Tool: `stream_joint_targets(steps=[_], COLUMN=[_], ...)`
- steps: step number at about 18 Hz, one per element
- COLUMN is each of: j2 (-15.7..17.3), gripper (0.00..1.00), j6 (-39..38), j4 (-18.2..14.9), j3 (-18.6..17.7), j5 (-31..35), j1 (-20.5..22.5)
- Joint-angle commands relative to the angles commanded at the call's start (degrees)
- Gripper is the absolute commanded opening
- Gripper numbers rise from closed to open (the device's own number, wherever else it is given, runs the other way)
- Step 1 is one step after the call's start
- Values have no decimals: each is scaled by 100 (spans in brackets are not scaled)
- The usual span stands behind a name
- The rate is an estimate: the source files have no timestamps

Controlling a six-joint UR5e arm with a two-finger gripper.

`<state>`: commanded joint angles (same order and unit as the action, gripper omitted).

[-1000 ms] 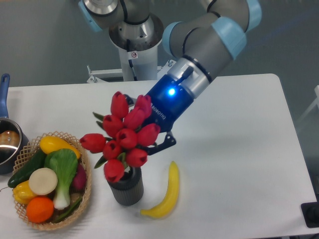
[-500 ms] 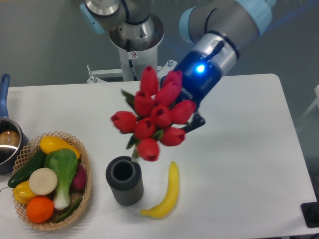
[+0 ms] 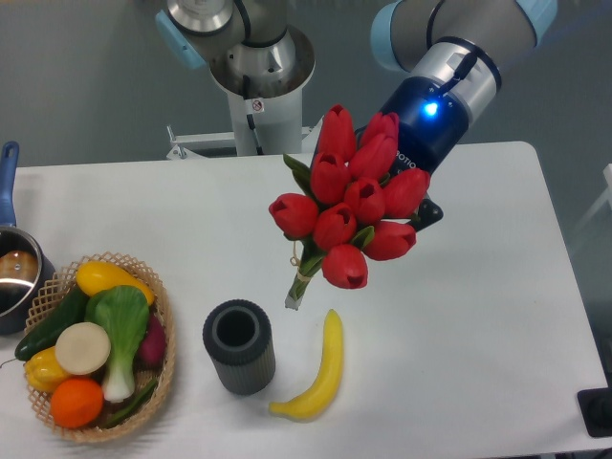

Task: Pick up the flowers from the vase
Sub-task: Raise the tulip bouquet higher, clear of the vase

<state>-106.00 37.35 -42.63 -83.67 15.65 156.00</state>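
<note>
Over by the left edge of the tabletop (image 3: 459,316), one pot (image 3: 14,277) and one wicker basket (image 3: 163,368) of vegetables are sitting idle. Toward the front edge, one vase (image 3: 238,345) is standing upright with its mouth bare, one banana (image 3: 318,371) lying just beside it. Above them, the flowers (image 3: 347,208), ten buds that I can count, are hanging in the air, stem ends clear of the vase. The gripper (image 3: 406,206) is mostly hiding behind the blooms, apparently pinching the bunch. I judge the pick nearly done; next calls for a steady hold.
</note>
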Motion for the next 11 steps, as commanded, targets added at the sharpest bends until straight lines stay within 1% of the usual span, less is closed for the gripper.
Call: stream_joint_targets(steps=[2,11], j2=[0,0], gripper=[38,38], j6=[27,141], j4=[-9,0], j3=[-18,-9], j5=[-88,-97], j1=[88,167])
